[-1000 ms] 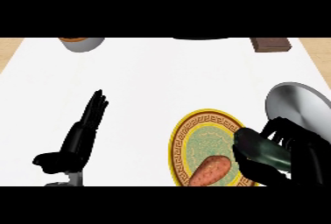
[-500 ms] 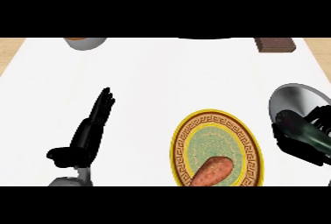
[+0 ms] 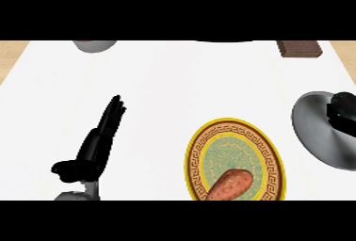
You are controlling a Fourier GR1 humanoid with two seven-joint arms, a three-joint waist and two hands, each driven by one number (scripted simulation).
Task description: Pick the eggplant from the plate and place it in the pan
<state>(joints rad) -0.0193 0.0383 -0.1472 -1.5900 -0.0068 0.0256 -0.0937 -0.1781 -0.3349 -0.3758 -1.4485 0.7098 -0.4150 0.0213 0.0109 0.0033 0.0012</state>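
The round plate (image 3: pixel 197 149), yellow-rimmed with a green centre, lies at the lower middle right, and only an orange-brown sweet potato (image 3: pixel 230 185) rests on it. At the right edge sits the grey pan (image 3: pixel 314 132). My right hand (image 3: pixel 343 102) hovers over the pan's far right part and is half cut off by the view's edge. Its fingers are curled round the dark eggplant (image 3: pixel 339 117), of which only a dark greenish sliver shows. At the lower left my left hand (image 3: pixel 97 146) rests open, fingers straight and pointing away.
A grey bowl (image 3: pixel 94 45) stands at the counter's far left. A brown block (image 3: pixel 300 48) lies at the far right. The white counter stretches between the left hand and the plate.
My right hand lifted the eggplant off the plate's right rim and carried it right and away, over the pan. The left hand has shifted a little to the right.
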